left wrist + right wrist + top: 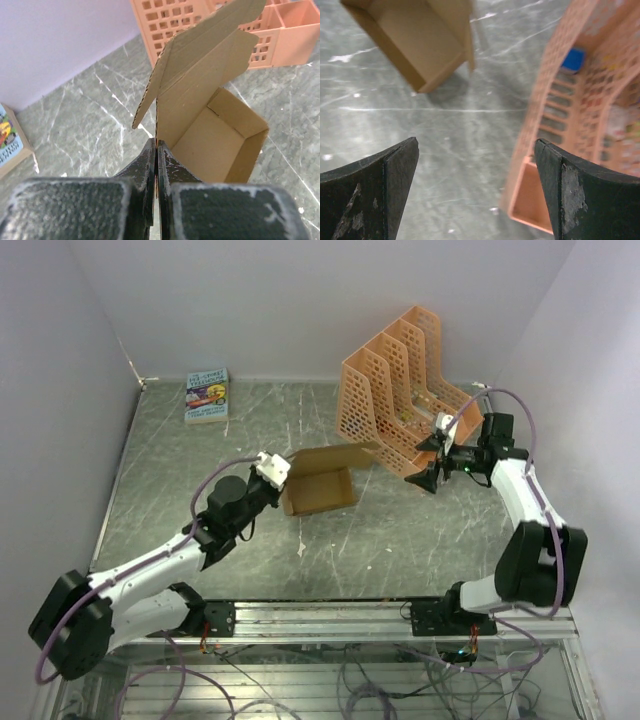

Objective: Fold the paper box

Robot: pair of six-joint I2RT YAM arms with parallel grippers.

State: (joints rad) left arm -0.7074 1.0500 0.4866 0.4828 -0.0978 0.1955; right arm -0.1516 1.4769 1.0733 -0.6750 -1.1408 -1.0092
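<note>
Paper box (pixel 318 490) is held up over the middle of the table (pixel 180 510), open side up, with its lid (pixel 210 35) sticking up on the far side. The left gripper (pixel 157 150) is pinched tight on the thin cardboard at the left end of the paper box. The right gripper (pixel 476 144) is wide open with nothing in it, near the right edge of the table, just beside the orange rack (pixel 400 400). I think the lid gets pushed down next. To do that well, the left gripper should hold firm so the box does not slide. The right one should come over slowly and not bump the rack. The top view shows both arms and a little book (pixel 207 395) by the far left corner. Only the left wrist view shows the pinch up close. Only the right wrist view shows something blue (pixel 572 59) inside the rack.
</note>
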